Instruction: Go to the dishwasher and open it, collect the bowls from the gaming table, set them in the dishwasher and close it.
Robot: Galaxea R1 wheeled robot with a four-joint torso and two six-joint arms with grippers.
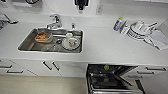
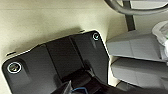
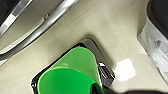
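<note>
A white counter (image 1: 105, 47) is seen from above in the head view. Toward its left a steel sink (image 1: 27, 42) is set into it, with a tap (image 1: 55, 22) behind. In the sink an orange-filled container (image 1: 43, 37) lies to the left and a white plate (image 1: 71, 43) with a cup on it lies to the right. Further right on the counter, a small bottle (image 1: 118, 24) stands near the wall, and beside it a stack of white dishes (image 1: 138, 30) is set next to a crumpled cloth (image 1: 157, 40).

Below the counter, white cabinet doors with dark bar handles (image 1: 47, 65) are seen at left. To their right the dishwasher (image 1: 110, 80) stands open, its inside dark, and two green bowls (image 1: 106, 67) (small green spots at this range) are seen within it.

In the right wrist view a green bowl (image 3: 72, 72) is seen large over the pale floor (image 3: 112, 30), held at the right gripper; the fingers cannot be made out well, so whether it is pinched cannot be told. In the left wrist view the robot's dark plate is seen over the floor, and the left gripper's state cannot be told.
</note>
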